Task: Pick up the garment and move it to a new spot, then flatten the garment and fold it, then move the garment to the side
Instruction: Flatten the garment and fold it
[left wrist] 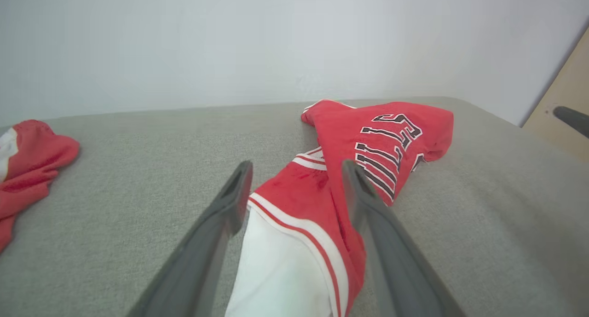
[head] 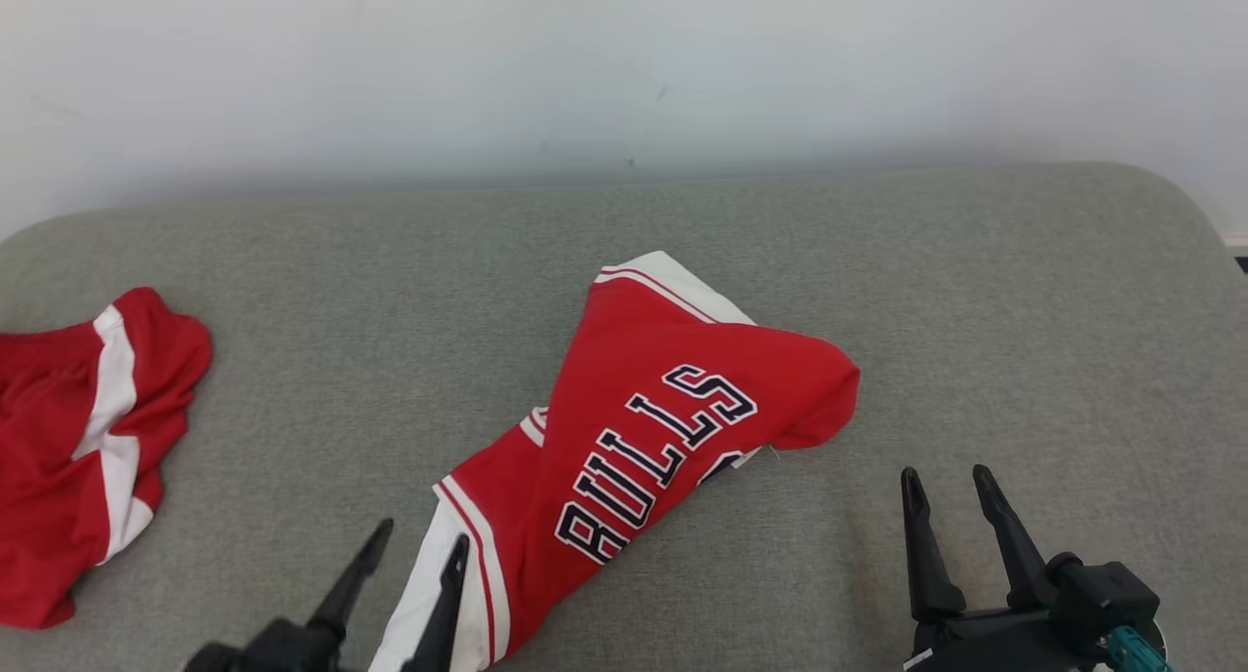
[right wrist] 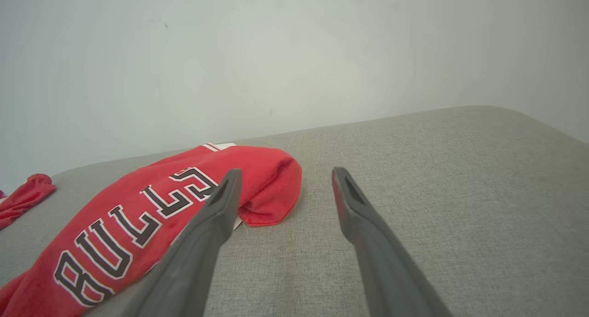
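White-grey wall: plain, runs behind the whole far edge of the tabletop.

Tabletop: covered in grey woven fabric, padded look, rounded far corners.

Garment: red jersey with white and dark trim and the word BULLS in dark, white-edged letters. It lies loosely folded and rumpled near the middle of the tabletop, running on a slant from the near left to the far right. Its white-panelled end reaches the near edge, and its bunched red end points to the right. The right wrist view shows the lettering close up on the garment.

Second red cloth: red with a white stripe, crumpled. It sits at the far left of the tabletop, well apart from the garment.

Left tool: the two dark fingers stand spread wide at the near left. In the left wrist view the left tool has the garment's white-trimmed end lying between its fingers, with nothing pinched.

Right tool: fingers spread wide and empty over bare grey fabric, just right of the garment's red end. In the right wrist view the right tool has one finger crossing in front of that end's edge.
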Controlling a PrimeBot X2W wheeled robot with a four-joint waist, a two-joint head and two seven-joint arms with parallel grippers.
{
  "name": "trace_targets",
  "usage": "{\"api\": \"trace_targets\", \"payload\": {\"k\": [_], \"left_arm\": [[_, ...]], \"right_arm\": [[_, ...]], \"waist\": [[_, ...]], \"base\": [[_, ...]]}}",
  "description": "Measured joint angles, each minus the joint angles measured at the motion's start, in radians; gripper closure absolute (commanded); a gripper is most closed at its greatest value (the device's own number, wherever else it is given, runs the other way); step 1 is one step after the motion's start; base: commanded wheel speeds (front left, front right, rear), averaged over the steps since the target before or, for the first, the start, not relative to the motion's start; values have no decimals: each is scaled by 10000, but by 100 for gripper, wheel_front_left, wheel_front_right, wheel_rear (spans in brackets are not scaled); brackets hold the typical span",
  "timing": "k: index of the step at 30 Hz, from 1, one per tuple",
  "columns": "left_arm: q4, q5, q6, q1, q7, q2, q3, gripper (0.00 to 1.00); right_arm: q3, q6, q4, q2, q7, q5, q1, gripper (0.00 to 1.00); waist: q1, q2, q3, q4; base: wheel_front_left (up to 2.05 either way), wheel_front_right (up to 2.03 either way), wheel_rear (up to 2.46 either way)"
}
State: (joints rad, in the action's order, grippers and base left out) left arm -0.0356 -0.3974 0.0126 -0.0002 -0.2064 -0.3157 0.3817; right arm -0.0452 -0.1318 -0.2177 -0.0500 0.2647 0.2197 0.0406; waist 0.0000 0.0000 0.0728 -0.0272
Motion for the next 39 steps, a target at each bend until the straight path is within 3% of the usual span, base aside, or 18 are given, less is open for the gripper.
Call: {"api": "trace_targets", "payload": {"k": [14, 24, 29, 30, 31, 39], "left_arm": [[-3183, -349, 686, -2732, 128, -324, -403, 0], [-5973, -800, 1080, -4170, 892, -272, 198, 0], [-6646, -1135, 1120, -4563, 1220, -144, 577, 0], [-6707, -1166, 1120, -4602, 1250, -150, 669, 64], [-6757, -1172, 1122, -4637, 1241, -159, 761, 97], [-6487, -1430, 1164, -4698, 569, -82, 1152, 100]], "right_arm": [[-38, 0, 81, -2, 0, -98, 467, 0], [-35, 0, 35, 0, 0, 33, 660, 0], [-19, 0, 36, -2, -2, 71, 688, 0], [-12, 0, 42, 0, 0, 71, 688, 0], [17, 0, 44, 2, 0, 71, 683, 0], [169, 0, 29, 4, 0, 10, 420, 0]], "waist": [[1, 0, 546, -1082], [1, 1, 1160, -1810], [1, 0, 1173, -1917], [1, 0, 1153, -1913], [1, 0, 1130, -1902], [1, 1, 858, -1451]], "base": [[0, 0, 0], [0, 0, 0], [0, 0, 0], [0, 0, 0], [0, 0, 0], [0, 0, 0]]}}
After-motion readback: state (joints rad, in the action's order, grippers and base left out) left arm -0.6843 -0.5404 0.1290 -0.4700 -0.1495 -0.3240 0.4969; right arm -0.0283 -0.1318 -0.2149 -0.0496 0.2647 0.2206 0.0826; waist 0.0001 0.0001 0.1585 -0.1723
